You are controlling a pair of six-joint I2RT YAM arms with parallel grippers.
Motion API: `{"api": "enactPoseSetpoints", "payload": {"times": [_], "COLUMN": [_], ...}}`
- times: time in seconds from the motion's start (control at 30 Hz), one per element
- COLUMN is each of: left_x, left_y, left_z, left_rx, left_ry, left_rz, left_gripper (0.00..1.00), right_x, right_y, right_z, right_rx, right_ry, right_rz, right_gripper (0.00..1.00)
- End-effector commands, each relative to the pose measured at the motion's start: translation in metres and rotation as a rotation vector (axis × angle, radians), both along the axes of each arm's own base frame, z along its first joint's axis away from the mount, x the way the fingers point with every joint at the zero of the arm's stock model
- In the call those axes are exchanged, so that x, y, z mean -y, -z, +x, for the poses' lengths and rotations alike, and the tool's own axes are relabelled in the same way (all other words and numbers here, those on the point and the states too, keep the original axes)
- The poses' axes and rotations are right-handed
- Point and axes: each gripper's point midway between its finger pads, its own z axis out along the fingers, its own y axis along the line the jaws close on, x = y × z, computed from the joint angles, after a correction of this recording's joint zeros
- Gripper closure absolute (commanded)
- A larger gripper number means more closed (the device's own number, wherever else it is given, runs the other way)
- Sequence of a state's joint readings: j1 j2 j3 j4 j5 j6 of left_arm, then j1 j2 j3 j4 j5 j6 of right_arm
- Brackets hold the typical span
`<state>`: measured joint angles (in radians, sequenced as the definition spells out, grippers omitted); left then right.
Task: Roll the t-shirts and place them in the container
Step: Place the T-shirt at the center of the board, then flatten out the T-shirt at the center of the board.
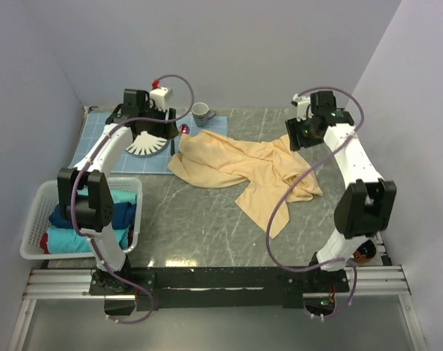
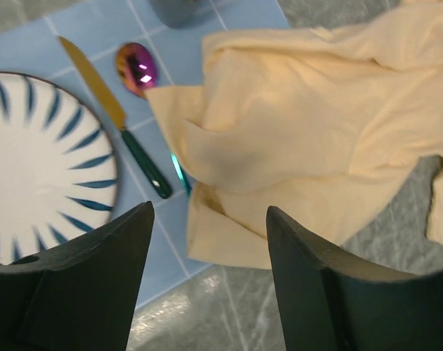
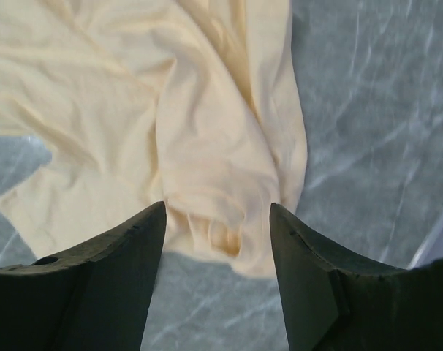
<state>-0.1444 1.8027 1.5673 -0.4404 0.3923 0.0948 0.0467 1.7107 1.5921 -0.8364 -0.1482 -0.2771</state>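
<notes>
A pale yellow t-shirt (image 1: pixel 243 164) lies crumpled on the marble table, one end lapping onto the placemat. Teal (image 1: pixel 72 240) and navy (image 1: pixel 79 216) t-shirts sit folded in a white basket (image 1: pixel 39 212) at the left. My left gripper (image 1: pixel 159 126) hangs open above the shirt's left end (image 2: pixel 309 124), its fingertips (image 2: pixel 209 208) wide apart with nothing between them. Above the shirt's right end (image 3: pixel 163 117), my right gripper (image 1: pixel 300 137) is also open; its jaws (image 3: pixel 218 206) are empty and straddle a bunched fold from above.
A blue grid placemat (image 1: pixel 97 142) at the back left carries a striped plate (image 2: pixel 39 168), a knife (image 2: pixel 112 117) and an iridescent spoon (image 2: pixel 137 69). A grey mug (image 1: pixel 202 113) stands behind the shirt. Walls close in on the left, back and right.
</notes>
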Motion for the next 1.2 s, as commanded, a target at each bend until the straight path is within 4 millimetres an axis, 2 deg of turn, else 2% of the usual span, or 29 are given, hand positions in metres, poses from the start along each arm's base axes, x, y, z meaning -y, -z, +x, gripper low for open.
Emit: {"api": "enactPoseSetpoints", "payload": {"times": [0.0,0.03,0.07,0.1,0.13,0.17,0.2,0.23,0.3,0.33,0.4,0.43,0.57,0.6,0.67,0.7,0.87,1.17], "left_x": [0.037,0.057,0.067,0.080,0.100,0.110,0.118,0.132,0.141,0.146,0.144,0.141,0.127,0.124,0.120,0.118,0.115,0.114], "left_y": [-0.013,-0.010,-0.003,0.000,0.002,0.009,0.013,0.016,0.023,0.032,0.038,0.048,0.063,0.066,0.067,0.067,0.074,0.082], "left_z": [-0.029,-0.034,-0.036,-0.039,-0.045,-0.042,-0.043,-0.049,-0.054,-0.063,-0.073,-0.079,-0.086,-0.087,-0.086,-0.086,-0.095,-0.102], "left_rx": [0.020,0.025,0.018,0.017,0.012,-0.007,-0.034,-0.053,-0.075,-0.087,-0.084,-0.104,-0.131,-0.135,-0.131,-0.136,-0.183,-0.202], "left_ry": [0.169,0.221,0.251,0.287,0.328,0.341,0.344,0.367,0.393,0.408,0.435,0.436,0.438,0.443,0.436,0.433,0.433,0.434], "left_rz": [-0.041,-0.045,-0.044,-0.046,-0.050,-0.051,-0.060,-0.063,-0.046,-0.018,0.020,0.041,0.115,0.134,0.159,0.165,0.175,0.196], "left_gripper": [0.34,0.34,0.34,0.34,0.35,0.35,0.38,0.39,0.40,0.40,0.40,0.40,0.40,0.40,0.40,0.40,0.40,0.40], "right_x": [0.010,0.013,0.015,0.016,0.022,0.020,0.017,0.029,0.023,0.021,0.015,0.013,0.009,0.006,0.001,0.000,0.001,-0.001], "right_y": [0.029,0.047,0.051,0.047,0.062,0.065,0.056,0.069,0.069,0.067,0.062,0.061,0.062,0.071,0.071,0.080,0.085,0.095], "right_z": [0.048,0.056,0.061,0.074,0.081,0.087,0.100,0.107,0.122,0.127,0.135,0.138,0.145,0.145,0.148,0.151,0.163,0.145], "right_rx": [0.017,-0.017,-0.024,-0.002,-0.026,-0.023,0.009,-0.009,-0.002,0.003,0.017,0.023,0.041,0.021,0.011,-0.006,0.000,-0.057], "right_ry": [0.067,0.080,0.083,0.089,0.101,0.094,0.085,0.102,0.075,0.063,0.021,0.009,-0.032,-0.044,-0.058,-0.045,-0.002,0.004], "right_rz": [-0.008,-0.018,-0.015,-0.009,-0.009,0.003,0.011,0.022,0.061,0.077,0.107,0.111,0.138,0.148,0.183,0.200,0.293,0.384], "right_gripper": [0.35,0.36,0.37,0.38,0.38,0.39,0.39,0.39,0.39,0.39,0.39,0.39,0.36,0.36,0.36,0.36,0.37,0.38]}}
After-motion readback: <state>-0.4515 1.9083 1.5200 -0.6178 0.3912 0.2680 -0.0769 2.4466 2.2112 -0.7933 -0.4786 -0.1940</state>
